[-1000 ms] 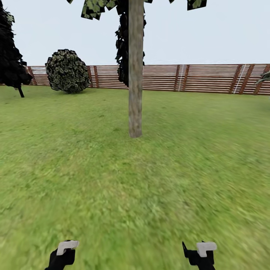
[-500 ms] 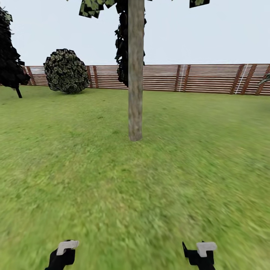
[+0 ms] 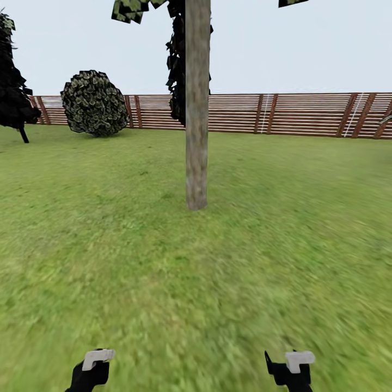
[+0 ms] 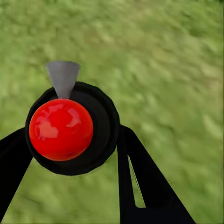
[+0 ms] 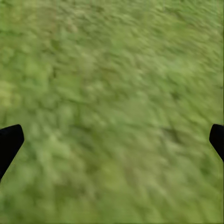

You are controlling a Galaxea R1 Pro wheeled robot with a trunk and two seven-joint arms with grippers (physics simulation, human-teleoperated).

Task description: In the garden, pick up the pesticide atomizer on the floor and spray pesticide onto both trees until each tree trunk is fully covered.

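The pesticide atomizer (image 4: 61,129) shows end-on in the left wrist view: a red top in a dark round body, with a grey nozzle. My left gripper (image 4: 72,134) is shut on it, one black finger on each side, over grass. One tree stands straight ahead in the head view, and its thick mottled grey-brown trunk (image 3: 196,109) rises from the lawn up to ragged leaves (image 3: 132,7). My right gripper (image 5: 115,137) is open above grass, its fingertips far apart with nothing between them. Both wrists show low in the head view, the left wrist (image 3: 92,369) and the right wrist (image 3: 291,370).
A brown slat fence (image 3: 305,114) closes the lawn's far side. A round bush (image 3: 95,103) and a black-leaved thin-stemmed tree (image 3: 13,92) stand at the far left. Another dark narrow tree (image 3: 175,71) stands behind the trunk. Open grass lies between me and the trunk.
The whole head view has shifted: the trunk's base sits lower and looks slightly larger, so the camera has moved toward the tree. The arms keep the same pose.
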